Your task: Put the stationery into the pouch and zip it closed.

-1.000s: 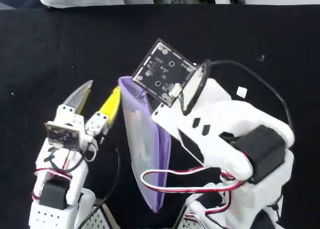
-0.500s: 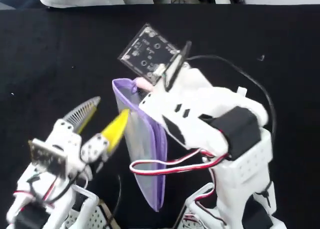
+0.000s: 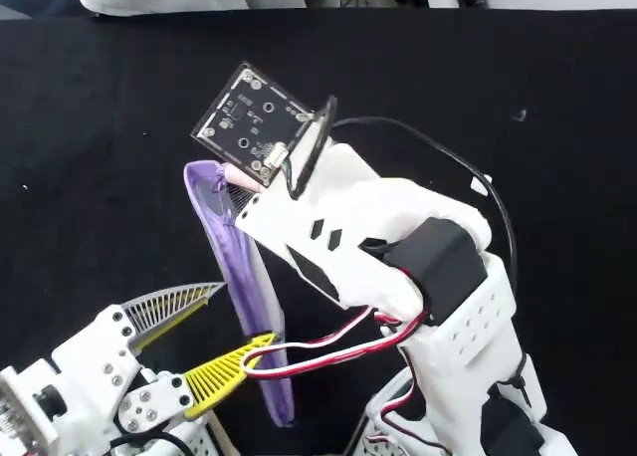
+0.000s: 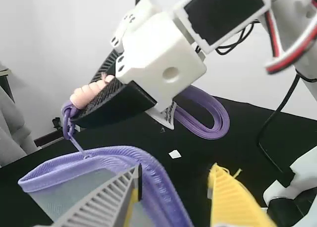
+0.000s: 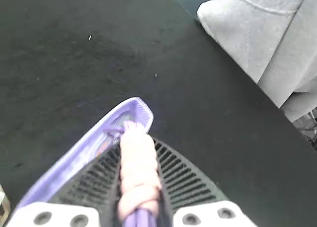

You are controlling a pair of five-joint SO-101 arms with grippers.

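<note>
Scene: From my remote station, the high view shows two white arms over the black table (image 3: 100, 98), with the pouch between them.
Pouch: A long purple zip pouch with a ribbed edge and pale translucent mesh sides (image 3: 237, 262) lies seen edge-on as a narrow band. It runs from 10 o'clock of the view's centre down to 7 o'clock.
Pouch, close up: In the left wrist view I see the pouch (image 4: 99, 162) as a ribbed purple rim around a grey see-through panel. A thin purple cord rises from the rim to the pull. A second purple ribbed loop shows behind the right arm's fingers. I cannot tell whether the zip is closed.
Pull: The pink braided zip pull (image 5: 134, 167) sits at the pouch's far end, at 10 o'clock in the high view (image 3: 239, 177).
Right gripper: The black ribbed right gripper (image 5: 132, 138) is clamped on the pink braided zip pull.
Left gripper: At 7 o'clock the left gripper (image 3: 239, 317) is part open. Its grey finger and yellow finger lie on either side of the pouch's lower stretch. I cannot tell whether they touch it.
</note>
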